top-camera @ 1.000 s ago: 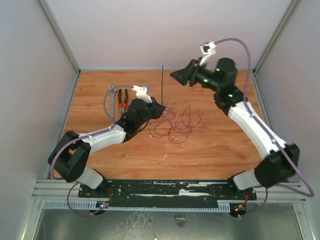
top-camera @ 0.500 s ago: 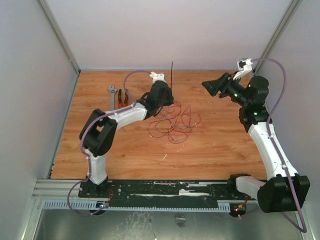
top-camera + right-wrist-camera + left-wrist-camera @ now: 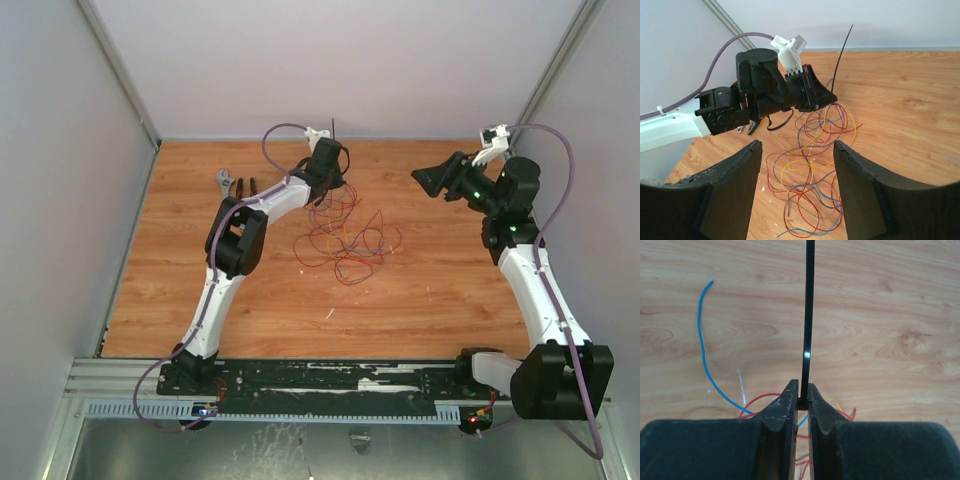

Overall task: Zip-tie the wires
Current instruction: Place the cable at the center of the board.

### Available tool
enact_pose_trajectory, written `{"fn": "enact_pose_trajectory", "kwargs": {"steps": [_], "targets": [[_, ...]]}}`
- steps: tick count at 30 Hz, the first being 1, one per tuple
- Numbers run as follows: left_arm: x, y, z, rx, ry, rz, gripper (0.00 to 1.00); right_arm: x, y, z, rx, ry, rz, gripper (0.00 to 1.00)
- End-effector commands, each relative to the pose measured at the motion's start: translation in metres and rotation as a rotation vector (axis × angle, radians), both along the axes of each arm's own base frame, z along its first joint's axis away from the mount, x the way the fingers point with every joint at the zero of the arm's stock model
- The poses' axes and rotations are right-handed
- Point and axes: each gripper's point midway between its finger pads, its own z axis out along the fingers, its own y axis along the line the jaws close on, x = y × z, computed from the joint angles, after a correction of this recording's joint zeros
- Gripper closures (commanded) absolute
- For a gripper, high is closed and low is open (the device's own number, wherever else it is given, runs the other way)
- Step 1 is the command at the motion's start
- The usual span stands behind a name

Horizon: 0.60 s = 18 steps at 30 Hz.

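Note:
The wires [image 3: 345,235] lie in a loose tangle of thin strands, mostly red, at mid-table; they also show in the right wrist view [image 3: 815,150], and a few strands in the left wrist view [image 3: 757,401]. My left gripper [image 3: 327,172] is above the tangle's far edge, shut on the zip tie [image 3: 333,128], a thin black strip standing up from the jaws. The left wrist view shows the strip [image 3: 809,315] pinched between the fingertips of the gripper [image 3: 803,395]. My right gripper [image 3: 425,180] is open and empty, raised at the right, facing the left gripper [image 3: 820,95] and the strip [image 3: 840,50].
Orange-handled pliers [image 3: 245,188] and a grey wrench [image 3: 225,180] lie at the back left, partly hidden by the left arm. The back wall is just behind the left gripper. Lilac cables loop over both arms.
My left arm has stretched toward the back wall, carrying the zip tie from the tangle's left side to its far edge. My right arm has pulled back to the right.

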Motion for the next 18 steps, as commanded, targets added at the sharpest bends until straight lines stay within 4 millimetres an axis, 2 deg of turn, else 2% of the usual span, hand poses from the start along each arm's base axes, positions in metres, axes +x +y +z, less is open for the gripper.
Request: {"fn": "enact_pose_trajectory", "kwargs": {"steps": [1, 8, 14, 18], "targets": [[0.011, 0.011, 0.0, 0.049, 0.002, 0.021, 0.82, 0.002, -0.003, -0.001, -0.01, -0.022, 0.005, 0.39], [0.005, 0.021, 0.03, 0.068, -0.031, 0.017, 0.57, 0.005, -0.007, 0.0, -0.009, -0.024, -0.006, 0.38], [-0.006, 0.026, 0.074, 0.053, -0.082, -0.002, 0.42, 0.007, -0.013, -0.003, -0.007, -0.013, -0.014, 0.36], [-0.016, 0.034, 0.104, 0.043, -0.121, 0.004, 0.26, 0.008, -0.028, -0.011, -0.025, 0.001, -0.063, 0.32]]}}
